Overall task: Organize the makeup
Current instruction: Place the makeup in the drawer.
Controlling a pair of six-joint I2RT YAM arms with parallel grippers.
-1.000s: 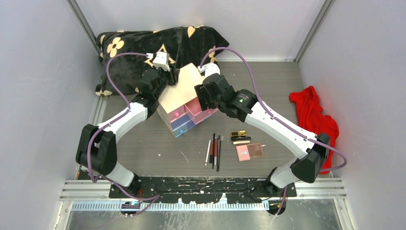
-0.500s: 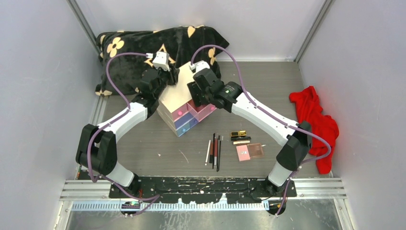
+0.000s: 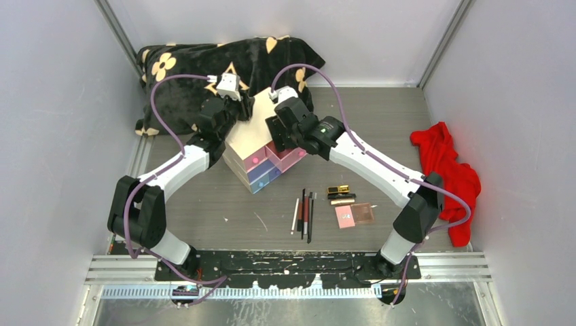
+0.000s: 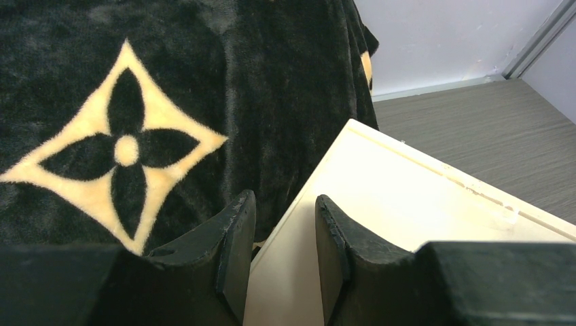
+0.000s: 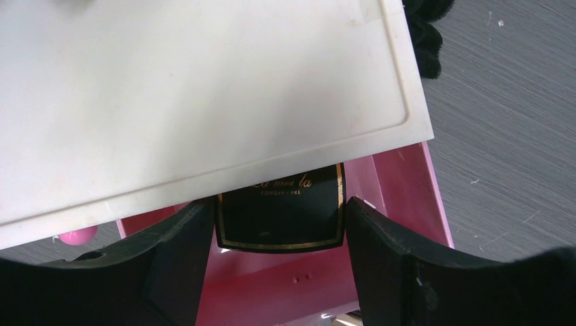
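One black-gold compact (image 5: pixel 280 212) gripped by right tool (image 5: pixel 278 234), one pink compact (image 3: pixel 344 216) on table (image 3: pixel 204 204); left tool (image 4: pixel 284 204) ajar, empty

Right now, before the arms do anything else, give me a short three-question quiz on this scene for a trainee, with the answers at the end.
1. True or false: the pink drawer of the cream box stands open.
2. What sits between the right fingers? A) a toothbrush B) a black-gold compact C) a coin
3. Which arm's fingers are at the cream box's edge, beside the black blanket?
Key: 1 true; 2 B; 3 the left fingers.
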